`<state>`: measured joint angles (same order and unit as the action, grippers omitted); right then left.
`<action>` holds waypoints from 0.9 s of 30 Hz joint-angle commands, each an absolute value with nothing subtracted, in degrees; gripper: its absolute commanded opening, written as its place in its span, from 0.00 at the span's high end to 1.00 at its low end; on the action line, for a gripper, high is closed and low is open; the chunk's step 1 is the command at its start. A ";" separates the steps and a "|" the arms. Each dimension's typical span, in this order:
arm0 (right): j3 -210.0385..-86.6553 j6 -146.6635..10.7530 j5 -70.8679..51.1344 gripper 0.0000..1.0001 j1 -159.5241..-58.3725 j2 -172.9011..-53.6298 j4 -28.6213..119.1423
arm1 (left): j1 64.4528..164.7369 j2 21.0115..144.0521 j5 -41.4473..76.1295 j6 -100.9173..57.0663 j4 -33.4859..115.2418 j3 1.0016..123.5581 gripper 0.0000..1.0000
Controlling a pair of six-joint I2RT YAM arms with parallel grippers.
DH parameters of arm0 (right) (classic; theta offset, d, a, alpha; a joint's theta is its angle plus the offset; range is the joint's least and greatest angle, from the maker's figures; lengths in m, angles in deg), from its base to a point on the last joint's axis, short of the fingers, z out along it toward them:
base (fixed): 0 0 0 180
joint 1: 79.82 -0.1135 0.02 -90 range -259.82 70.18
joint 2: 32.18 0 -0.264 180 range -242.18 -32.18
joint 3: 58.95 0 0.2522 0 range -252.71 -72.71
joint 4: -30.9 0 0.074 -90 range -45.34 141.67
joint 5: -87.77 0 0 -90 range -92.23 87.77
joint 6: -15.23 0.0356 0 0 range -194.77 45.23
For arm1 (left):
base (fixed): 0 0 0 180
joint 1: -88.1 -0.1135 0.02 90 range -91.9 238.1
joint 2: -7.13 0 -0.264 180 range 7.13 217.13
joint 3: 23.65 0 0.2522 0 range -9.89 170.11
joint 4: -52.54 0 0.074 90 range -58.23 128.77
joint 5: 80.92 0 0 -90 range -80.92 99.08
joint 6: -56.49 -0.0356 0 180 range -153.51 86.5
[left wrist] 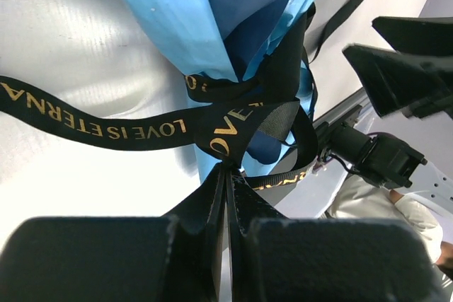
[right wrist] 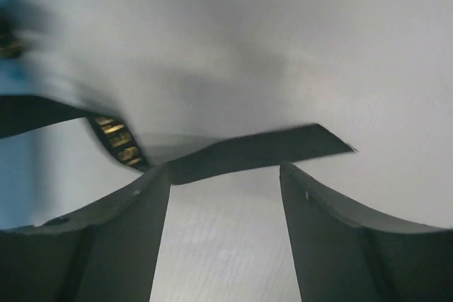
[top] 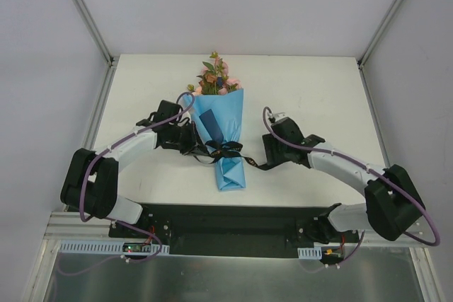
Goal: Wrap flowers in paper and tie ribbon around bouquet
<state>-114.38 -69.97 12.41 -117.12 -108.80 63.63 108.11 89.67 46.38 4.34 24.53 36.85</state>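
the white table (top: 318, 90) is spread under the bouquet (top: 225, 139), which is laid flat on it. the bouquet is formed of light blue paper (top: 233, 114), rolled into a cone, with a dark navy face shown in the fold along the bouquet's front. the flowers (top: 214, 79), pink and orange with green leaves, are seen at the bouquet's wide top. the black ribbon (top: 225, 150), printed with gold lettering, is knotted around the bouquet's narrow waist, and its tails are trailed out to both sides of the bouquet. the left gripper (left wrist: 228, 175) is held just beside the bouquet's left flank, its jaws pressed together on a loop of the ribbon at the knot. the right gripper (right wrist: 225, 175) is placed near the bouquet's right flank, jaws spread apart and nothing clamped; a loose ribbon end is laid across the gap just past its fingertips.
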 commanded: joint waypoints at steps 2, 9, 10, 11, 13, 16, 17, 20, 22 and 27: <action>-121.05 -87.86 -19.67 0.35 -117.09 -106.00 50.14 | 107.52 87.02 47.75 1.30 22.87 35.90 1.00; -129.75 -90.06 -34.12 0.58 -117.35 -118.84 49.16 | 106.90 85.61 45.56 -1.07 20.06 35.64 1.00; -129.75 -90.06 -34.91 0.59 -117.26 -119.28 47.93 | 106.82 85.61 45.55 -1.16 20.05 35.55 1.00; -129.49 -90.15 -35.53 0.58 -117.35 -120.07 47.57 | 106.64 85.61 45.64 -1.34 19.88 35.55 1.00; -129.40 -90.15 -37.20 0.54 -117.61 -120.86 46.95 | 106.47 85.44 45.64 -1.69 19.44 35.46 1.00; -128.97 -89.97 -38.70 0.53 -117.88 -121.92 47.04 | 106.11 84.74 44.59 -2.30 18.56 35.20 1.00; -128.61 -89.97 -38.35 0.53 -117.88 -122.01 46.95 | 105.68 84.65 44.59 -2.48 18.39 35.02 1.00; -127.65 -90.33 -36.68 0.50 -118.32 -122.62 46.42 | 105.06 84.03 44.85 -2.74 18.03 34.67 1.00; -127.91 -90.59 -36.42 0.50 -118.32 -123.85 46.51 | 104.88 83.51 44.94 -2.83 17.86 34.32 1.00; -129.31 -89.98 -31.24 0.55 -118.49 -125.26 46.34 | 104.62 82.36 45.20 -3.09 17.59 33.62 1.00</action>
